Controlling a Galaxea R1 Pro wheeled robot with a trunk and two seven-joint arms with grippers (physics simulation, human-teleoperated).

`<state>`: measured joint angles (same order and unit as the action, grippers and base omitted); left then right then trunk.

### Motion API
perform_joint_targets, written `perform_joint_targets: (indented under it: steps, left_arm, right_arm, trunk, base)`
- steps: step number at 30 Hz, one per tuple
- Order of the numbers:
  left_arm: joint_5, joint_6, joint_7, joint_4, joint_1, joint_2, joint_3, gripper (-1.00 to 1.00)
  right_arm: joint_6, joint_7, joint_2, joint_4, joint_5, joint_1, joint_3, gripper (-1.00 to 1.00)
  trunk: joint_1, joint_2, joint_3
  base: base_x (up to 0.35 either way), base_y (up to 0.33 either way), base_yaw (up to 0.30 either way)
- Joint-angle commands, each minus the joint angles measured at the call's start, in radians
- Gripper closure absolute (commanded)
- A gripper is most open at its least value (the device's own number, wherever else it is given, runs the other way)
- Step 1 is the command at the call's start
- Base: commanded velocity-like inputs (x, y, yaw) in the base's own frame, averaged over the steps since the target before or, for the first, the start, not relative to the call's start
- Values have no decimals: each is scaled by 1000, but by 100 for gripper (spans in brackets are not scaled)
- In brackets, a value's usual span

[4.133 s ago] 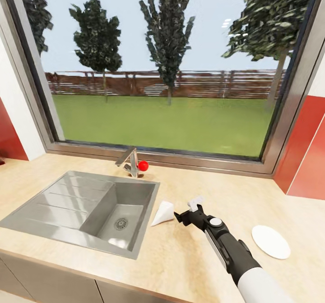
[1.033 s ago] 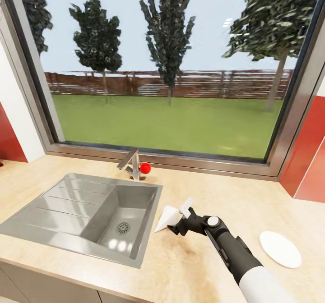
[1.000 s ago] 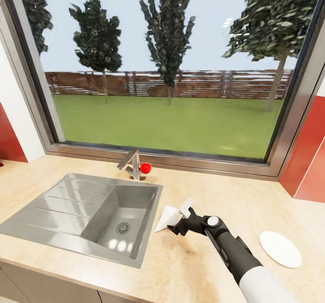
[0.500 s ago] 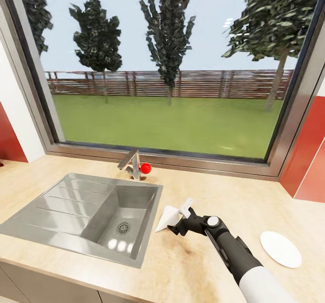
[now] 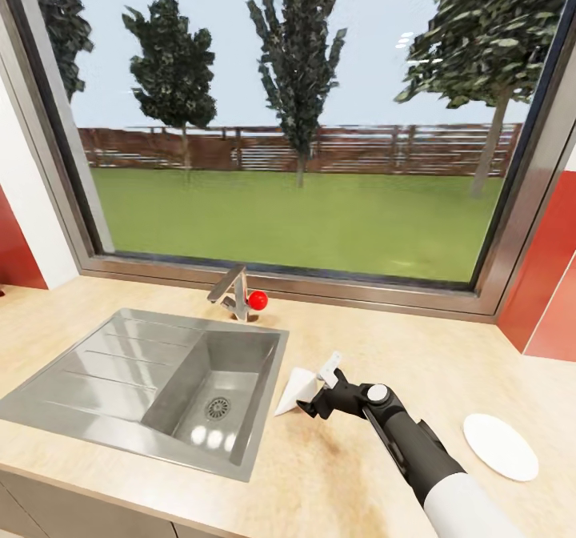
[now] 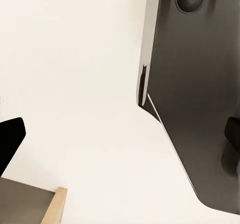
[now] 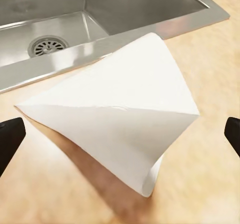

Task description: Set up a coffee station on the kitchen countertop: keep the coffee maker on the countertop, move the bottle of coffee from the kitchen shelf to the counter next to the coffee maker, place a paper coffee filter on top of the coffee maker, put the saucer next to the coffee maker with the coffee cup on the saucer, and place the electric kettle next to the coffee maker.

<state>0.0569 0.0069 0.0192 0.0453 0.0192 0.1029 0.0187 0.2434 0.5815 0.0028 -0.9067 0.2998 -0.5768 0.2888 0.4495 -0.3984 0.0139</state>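
Where the light wood-grain kitchen countertop meets the right rim of a steel sink, the paper coffee filter lies on its side, a small white cone with its point toward the sink. The right wrist view brings the paper coffee filter close: thin matte paper, slightly creased, its open mouth facing the right of the picture, with the sink's drain grille behind it. The right gripper sits just beside the filter's mouth; in the right wrist view its two dark fingertips appear at opposite edges of the picture, spread wide with the cone between them and not touching it.

From the head view, the saucer, flat, round and white, rests well apart to the right on the counter. A chrome tap with a red knob stands behind the sink, below a large window onto grass, trees and a fence.

The left wrist view gives a blank pale surface, a dark glossy panel and a sliver of wood edge; what these belong to is hard to make out, and the left gripper's state cannot be told.
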Motion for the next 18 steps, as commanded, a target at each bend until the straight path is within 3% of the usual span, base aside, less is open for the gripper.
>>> perform_joint_targets:
  steps: [1,18]
  left_arm:
    - [6,1,2,2,1,0,1,-100]
    - [6,1,4,2,1,1,1,-100]
  right_arm:
    - [4,5,0,-2,8,0,0,-100]
    - [4,5,2,-1,8,-1,1,-100]
  trunk:
    - [1,-2,1]
    - [1,-2,1]
  base:
    - [9,0,0]
    - [29,44,0]
